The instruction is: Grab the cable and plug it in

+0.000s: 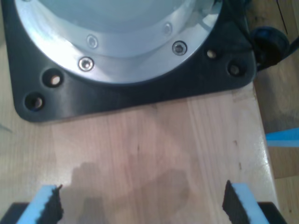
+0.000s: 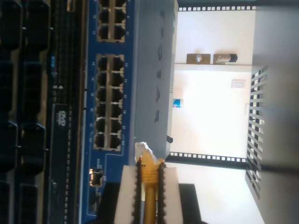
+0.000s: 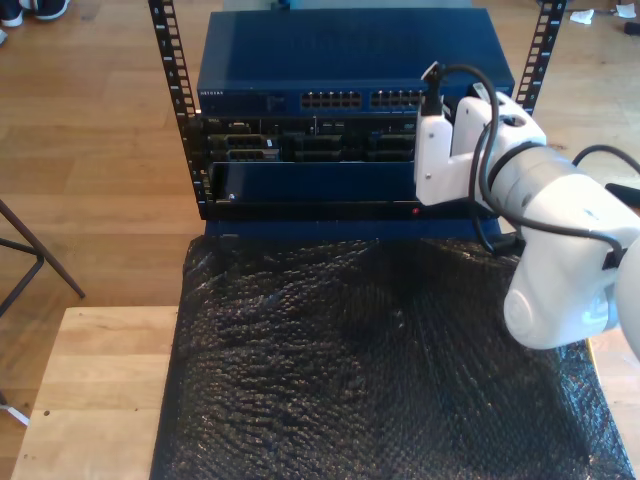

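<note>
The yellow cable (image 2: 148, 196) runs between the white pads of my second gripper (image 2: 148, 170), which is shut on it. Its clear plug (image 2: 141, 149) sticks out past the fingertips and points at the blue network switch (image 2: 110, 93), close to the end of a block of ports (image 2: 110, 100) and outside them. In the exterior view the second arm's white wrist (image 3: 455, 150) reaches to the switch (image 3: 350, 75) at the right of its port row (image 3: 370, 99). My first gripper (image 1: 142, 200) hangs open over bare wood, with blue-padded fingers (image 1: 46, 203) wide apart.
Black servers (image 3: 300, 145) fill the rack under the switch, between perforated rails (image 3: 175, 90). A black bubble-wrap sheet (image 3: 370, 350) covers the wooden table (image 3: 90, 400). An arm's black base plate (image 1: 140, 93) is bolted to the wood near my first gripper.
</note>
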